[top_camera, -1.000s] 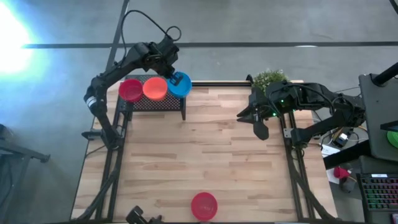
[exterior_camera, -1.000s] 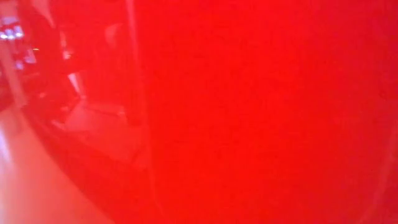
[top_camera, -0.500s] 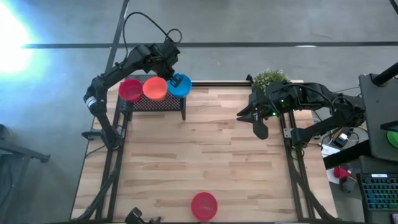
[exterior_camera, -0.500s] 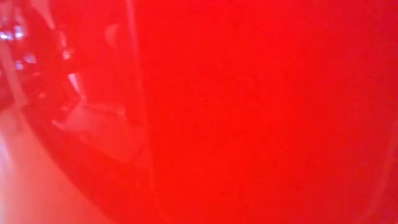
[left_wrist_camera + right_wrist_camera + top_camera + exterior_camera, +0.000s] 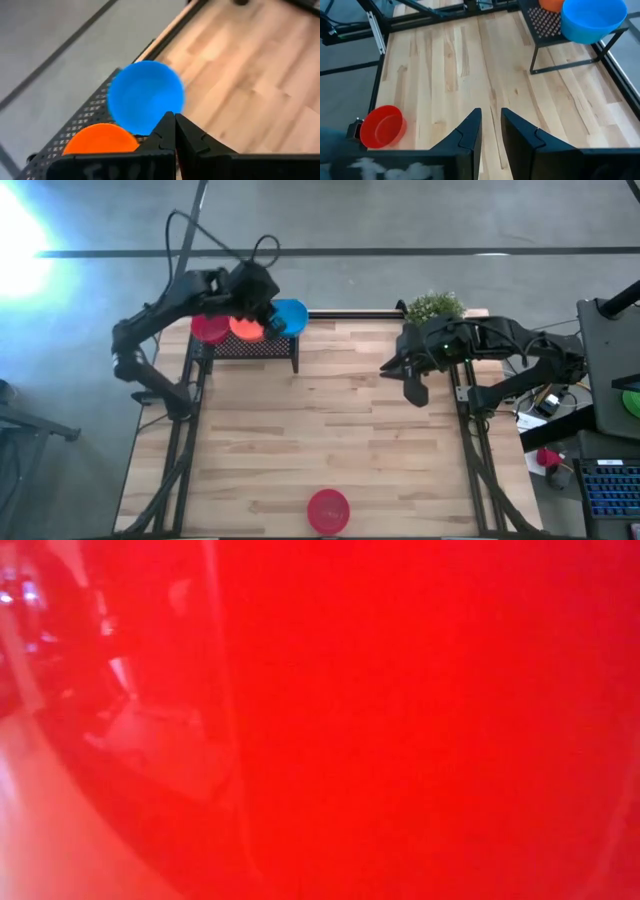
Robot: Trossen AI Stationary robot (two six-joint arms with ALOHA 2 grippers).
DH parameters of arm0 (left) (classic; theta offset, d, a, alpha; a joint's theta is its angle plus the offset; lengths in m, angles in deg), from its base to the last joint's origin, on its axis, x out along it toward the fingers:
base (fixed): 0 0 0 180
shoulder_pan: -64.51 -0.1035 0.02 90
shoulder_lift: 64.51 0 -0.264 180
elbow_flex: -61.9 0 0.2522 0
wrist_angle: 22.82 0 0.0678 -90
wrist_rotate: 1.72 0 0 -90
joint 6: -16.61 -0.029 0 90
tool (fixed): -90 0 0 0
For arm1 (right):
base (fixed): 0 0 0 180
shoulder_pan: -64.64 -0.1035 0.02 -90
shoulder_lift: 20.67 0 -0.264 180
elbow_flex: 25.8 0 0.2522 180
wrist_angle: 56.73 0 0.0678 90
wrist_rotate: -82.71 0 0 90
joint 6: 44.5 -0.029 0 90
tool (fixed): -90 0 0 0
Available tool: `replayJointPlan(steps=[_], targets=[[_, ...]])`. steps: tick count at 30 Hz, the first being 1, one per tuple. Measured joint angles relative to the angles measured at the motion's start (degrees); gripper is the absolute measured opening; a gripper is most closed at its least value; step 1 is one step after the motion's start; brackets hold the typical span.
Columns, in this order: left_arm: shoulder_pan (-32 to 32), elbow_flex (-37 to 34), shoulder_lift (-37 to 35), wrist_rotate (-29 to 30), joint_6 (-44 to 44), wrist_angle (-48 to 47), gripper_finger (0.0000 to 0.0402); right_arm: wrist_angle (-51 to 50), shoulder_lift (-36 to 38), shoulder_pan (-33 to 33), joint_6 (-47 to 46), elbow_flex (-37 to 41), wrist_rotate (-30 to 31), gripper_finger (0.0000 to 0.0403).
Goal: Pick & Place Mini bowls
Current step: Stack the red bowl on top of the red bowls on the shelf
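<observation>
The blue bowl (image 5: 291, 315) perches on the rack (image 5: 255, 345) corner; the closed, empty left gripper (image 5: 174, 131) could probably nudge it off.

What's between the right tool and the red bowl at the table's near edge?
Nothing: bare wood separates the right tool from the red bowl, as the right wrist and high views show.

3 mini bowls (image 5: 288, 316) on rack (image 5: 262, 346)

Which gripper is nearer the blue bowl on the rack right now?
Left. The left gripper hangs right at the blue bowl on the black rack, fingers together. The right gripper hangs across the table, well apart from it, near the plant.
</observation>
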State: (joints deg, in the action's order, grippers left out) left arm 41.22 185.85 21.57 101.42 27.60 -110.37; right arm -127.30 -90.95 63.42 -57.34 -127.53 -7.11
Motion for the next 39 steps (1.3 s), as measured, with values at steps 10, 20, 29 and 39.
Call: replayJointPlan(steps=[10,20,29,39], targets=[[21.0,-1.0,-4.9,7.7,5.1,0.0,0.0000,0.0,0.0,0.0,0.7,1.5,-0.4,0.0060],[36.8,-2.7,-5.1,18.8,12.8,-0.1,0.0000,0.6,-2.4,-5.4,2.1,5.3,-3.8,0.0017],[41.9,-7.9,-6.0,16.2,13.0,-3.7,0.0000,0.8,-14.1,-16.2,-7.0,5.2,-5.1,0.0008],[45.8,-14.7,-8.5,15.2,14.5,-4.7,0.0000,1.8,-28.0,-23.1,-17.8,5.1,-24.2,0.0008]])
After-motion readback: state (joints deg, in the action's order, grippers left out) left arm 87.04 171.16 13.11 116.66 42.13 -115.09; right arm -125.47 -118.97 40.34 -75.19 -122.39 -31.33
